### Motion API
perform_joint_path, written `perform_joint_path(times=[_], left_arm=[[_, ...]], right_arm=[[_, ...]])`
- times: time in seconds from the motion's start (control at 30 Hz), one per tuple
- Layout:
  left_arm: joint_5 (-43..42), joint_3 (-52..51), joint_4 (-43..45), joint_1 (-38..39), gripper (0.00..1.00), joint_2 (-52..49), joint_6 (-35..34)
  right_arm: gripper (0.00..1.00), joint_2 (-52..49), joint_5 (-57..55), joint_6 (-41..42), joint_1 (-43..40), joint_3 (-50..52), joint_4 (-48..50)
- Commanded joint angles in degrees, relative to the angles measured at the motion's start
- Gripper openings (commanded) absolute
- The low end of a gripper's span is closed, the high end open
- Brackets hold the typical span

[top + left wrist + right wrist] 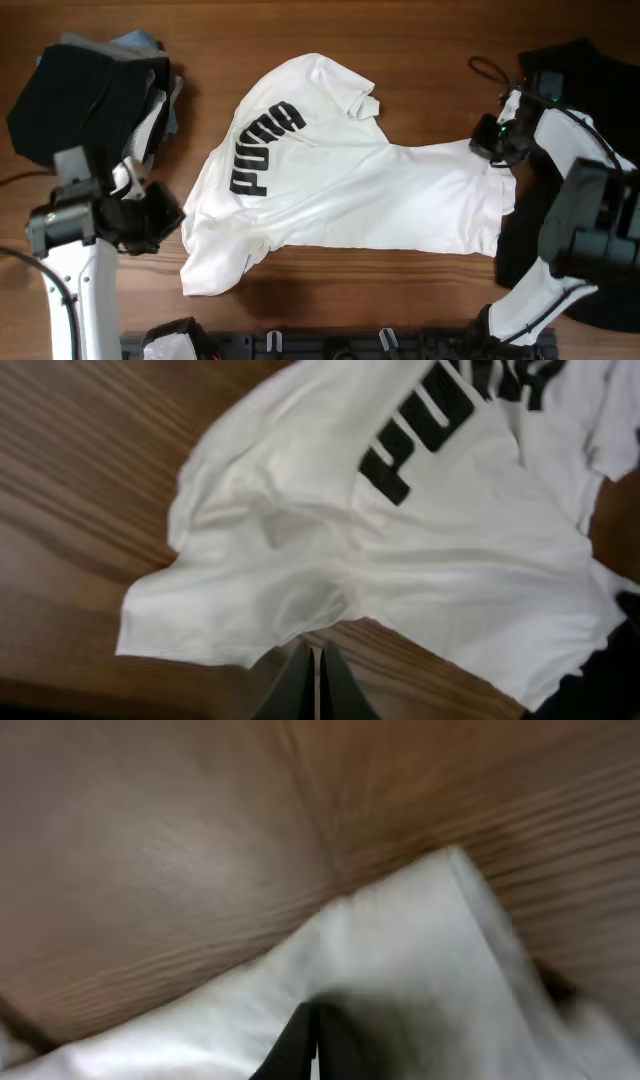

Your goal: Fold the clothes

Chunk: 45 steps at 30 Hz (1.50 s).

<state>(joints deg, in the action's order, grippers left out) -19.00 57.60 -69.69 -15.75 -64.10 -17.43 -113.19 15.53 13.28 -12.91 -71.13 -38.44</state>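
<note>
A white T-shirt [370,180] with black "PUMA" lettering lies spread and wrinkled on the wooden table, collar toward the left. My left gripper [172,216] is shut and empty over bare wood, just off the shirt's near-left sleeve [240,610]; its fingertips [316,652] point at the fabric's edge. My right gripper [487,140] is at the shirt's right hem, which is drawn out toward it. In the right wrist view its fingers [316,1012] are shut on the white fabric [420,950]. A large black garment [600,300] lies under the right arm.
A pile of grey, blue and black clothes [150,80] sits at the back left. A black rail [330,345] with clips runs along the front edge. Bare wood [400,300] shows in front of the shirt.
</note>
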Motion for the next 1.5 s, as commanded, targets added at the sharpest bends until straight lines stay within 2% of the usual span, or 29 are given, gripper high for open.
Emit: perform_joint_path(times=[0.0, 0.1, 0.13, 0.2, 0.3, 0.33, 0.4, 0.47, 0.57, 0.63, 0.7, 0.8, 0.83, 0.87, 0.9, 0.93, 1.0, 1.07, 1.13, 1.2, 1.23, 1.27, 1.3, 1.33, 1.37, 1.47], left_arm=[[0.42, 0.15, 2.08, 4.83, 0.04, -1.99, 0.72], [3.28, 0.15, 3.56, 7.63, 0.06, -5.35, 0.7], [3.28, 0.15, 3.98, 7.98, 0.15, -6.71, 0.7], [3.43, 0.15, 4.28, 8.02, 0.25, -8.81, 0.7], [3.93, 0.15, 5.68, 8.02, 0.41, -12.46, 0.74], [4.46, 0.15, 6.32, 8.04, 0.42, -13.35, 0.72], [8.52, 0.04, 9.25, 8.02, 0.43, -16.06, 0.7], [10.14, -1.07, 15.8, 8.02, 0.42, -19.26, 0.76], [9.66, -1.84, 27.26, 8.15, 0.39, -26.8, 5.77], [9.73, -1.84, 31.85, 8.59, 0.42, -30.25, 10.32], [11.21, -1.84, 35.91, 8.57, 0.5, -33.7, 11.3], [13.6, -1.86, 37.55, 8.57, 0.5, -36.87, 11.28], [13.57, -1.86, 37.57, 8.57, 0.41, -38.29, 11.28], [13.55, -1.86, 37.33, 8.57, 0.26, -39.71, 11.26], [13.53, -1.88, 37.05, 8.57, 0.2, -40.61, 11.23], [13.51, -1.9, 35.32, 8.57, 0.04, -42.62, 11.23], [13.35, -1.88, 32.48, 8.57, 0.04, -42.71, 11.23], [13.35, -1.84, 29.31, 8.17, 0.04, -41.44, 11.02], [13.33, -1.62, 25.49, 7.56, 0.04, -39.32, 9.97], [13.29, -1.62, 22.8, 7.37, 0.04, -36.76, 9.31], [13.27, -1.62, 22.4, 7.37, 0.04, -36.13, 9.31], [13.29, -1.62, 21.99, 7.37, 0.04, -35.43, 9.31], [13.27, -1.62, 21.57, 7.37, 0.04, -34.93, 9.31], [13.25, -1.62, 20.87, 7.37, 0.04, -34.49, 9.29], [13.2, -1.62, 19.8, 7.37, 0.04, -34.36, 9.29], [13.09, -1.62, 18.82, 7.37, 0.04, -34.25, 9.31]], right_arm=[[0.04, -6.08, 3.58, 1.18, 0.74, -0.42, 1.75], [0.04, -7.56, -4.87, 11.61, -0.13, -0.52, 13.2], [0.04, -7.48, -4.68, 13.62, -1.14, -1.66, 15.78], [0.04, -7.34, -4.33, 13.81, -2.78, -4.96, 15.85], [0.04, -5.7, -1.01, 7.89, -4.57, -10.56, 10.82], [0.06, -4.5, 3.34, 4.44, -4.63, -12.07, 8.68], [0.18, -1.07, 12.44, -1.05, -4.28, -13.68, 4.37], [0.18, 2.8, 16.13, -1.38, -3.13, -13.68, -0.33], [0.2, 5.44, 16.48, -6.25, 1.55, -13.68, -9.09], [0.2, 5.4, 16.24, -7.58, 3.78, -13.66, -12.61], [0.2, 5.4, 16.26, -8.41, 6.75, -13.64, -16.63], [0.24, 5.38, 15.04, -8.87, 10.49, -13.27, -18.25], [0.27, 5.38, 13.31, -8.83, 12.59, -12.26, -16.52], [0.34, 5.27, 12.74, -8.87, 14.03, -11.26, -14.51], [0.38, 5.11, 12.79, -9.35, 15.52, -9.84, -11.67], [0.66, 4.31, 12.28, -11.82, 18.84, -7.04, -6.25], [0.88, 2.75, 6.99, -11.8, 22.16, -4.09, 1.2], [0.95, 0.68, 0.96, -11.8, 24.02, -2.82, 6.95], [0.93, -1.75, 0.7, -11.72, 24.57, -2.43, 10.93], [0.8, -4.09, 1.29, -11.54, 24.57, -2.4, 12.39], [0.77, -4.81, 1.88, -11.58, 24.59, -2.4, 12.61], [0.7, -5.62, 3.98, -11.63, 24.59, -2.4, 12.72], [0.58, -6.27, 7.04, -11.65, 24.59, -2.4, 12.74], [0.53, -6.43, 9.33, -11.69, 24.59, -2.38, 12.87], [0.43, -6.47, 11.54, -11.8, 24.59, -2.4, 13.75], [0.27, -6.47, 12.0, -11.8, 24.57, -2.38, 17.03]])
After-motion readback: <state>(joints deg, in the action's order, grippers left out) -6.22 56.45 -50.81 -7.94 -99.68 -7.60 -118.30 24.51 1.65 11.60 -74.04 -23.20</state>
